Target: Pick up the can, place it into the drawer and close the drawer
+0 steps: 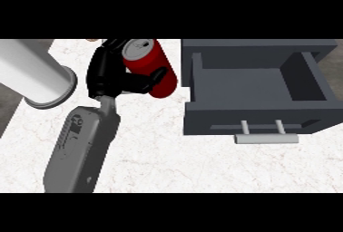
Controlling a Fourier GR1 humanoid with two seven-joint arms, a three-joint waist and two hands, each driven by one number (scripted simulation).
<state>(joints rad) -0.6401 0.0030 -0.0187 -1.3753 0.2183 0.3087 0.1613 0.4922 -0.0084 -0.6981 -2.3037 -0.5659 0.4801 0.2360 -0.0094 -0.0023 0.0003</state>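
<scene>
A red can (158, 64) with a silver top is tilted above the marble counter, just left of the drawer. My left hand (106, 76) is shut on it: the fingers wrap over its far left side and the thumb crosses its front. The dark grey drawer (221, 118) stands open at the right, and nothing shows inside it. Its pale bar handle (266, 138) points toward me. The can stays outside the drawer's left wall. My right hand does not show.
A large white cylinder (30, 68) with a grey rim stands at the upper left, close beside my left hand. The white marble counter (174, 163) spreads out below the drawer and to the right of my forearm (80, 145).
</scene>
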